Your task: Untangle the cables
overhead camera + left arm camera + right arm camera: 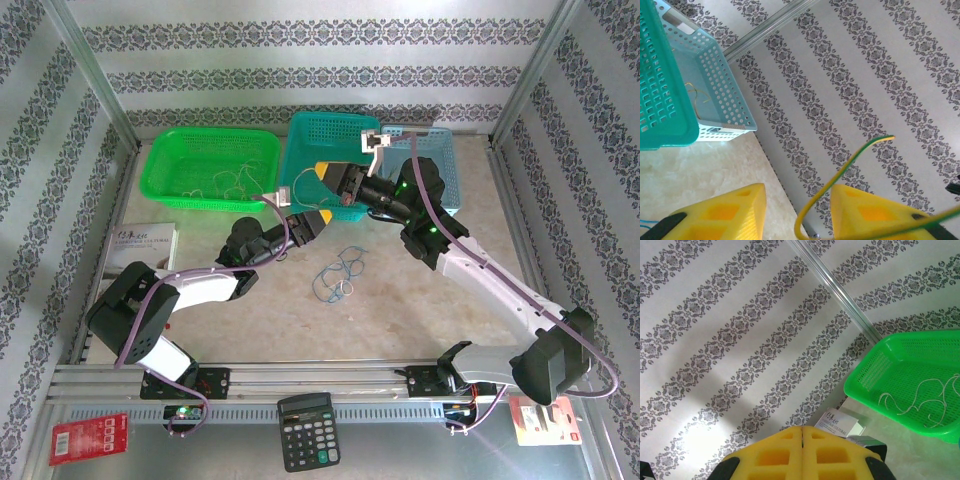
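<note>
A loose tangle of blue cables (340, 274) lies on the table between the two arms. Just left of and above it is my left gripper (318, 222). In the left wrist view its yellow jaws (799, 192) stand apart, and a yellow-green cable (850, 160) arcs up through the gap and trails over the right finger (875, 215), not pinched. My right gripper (312, 178) hovers over the teal basket. Its fingers (802, 429) are pressed together with a thin yellowish cable between them. Whitish cables (920, 400) lie in the green basket (875, 375).
The green basket (165, 165), the teal basket and a light blue basket (450, 170) line the back of the table; the blue one holds a thin yellowish wire (697, 95). A booklet (140, 245) lies at the left. A calculator (307, 430) sits below the front rail.
</note>
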Controlling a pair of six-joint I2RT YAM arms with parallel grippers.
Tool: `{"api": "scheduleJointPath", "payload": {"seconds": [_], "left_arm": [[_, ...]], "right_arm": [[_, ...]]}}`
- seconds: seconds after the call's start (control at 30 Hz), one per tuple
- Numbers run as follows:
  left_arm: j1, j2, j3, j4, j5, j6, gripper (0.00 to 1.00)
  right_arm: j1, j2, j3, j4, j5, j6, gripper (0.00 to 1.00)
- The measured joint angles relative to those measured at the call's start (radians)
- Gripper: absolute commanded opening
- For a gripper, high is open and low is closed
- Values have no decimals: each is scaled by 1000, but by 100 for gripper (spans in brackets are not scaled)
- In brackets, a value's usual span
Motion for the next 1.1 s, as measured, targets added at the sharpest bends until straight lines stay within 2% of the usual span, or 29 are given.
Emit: {"api": "scheduleJointPath", "payload": {"seconds": [0.37,0.63,0.83,1.1], "left_arm": [[0,-13,-145,54,-8,2,67],[0,-58,-154,97,2,50,80],[1,-125,-154,95,4,133,83],[3,-127,-126,92,11,181,84]], "right_arm": [[-29,-14,0,0,22,0,0],[-29,-24,0,0,40,3,0],[-29,-30,0,0,47,9,0],[-29,-40,0,1,47,34,0]]}}
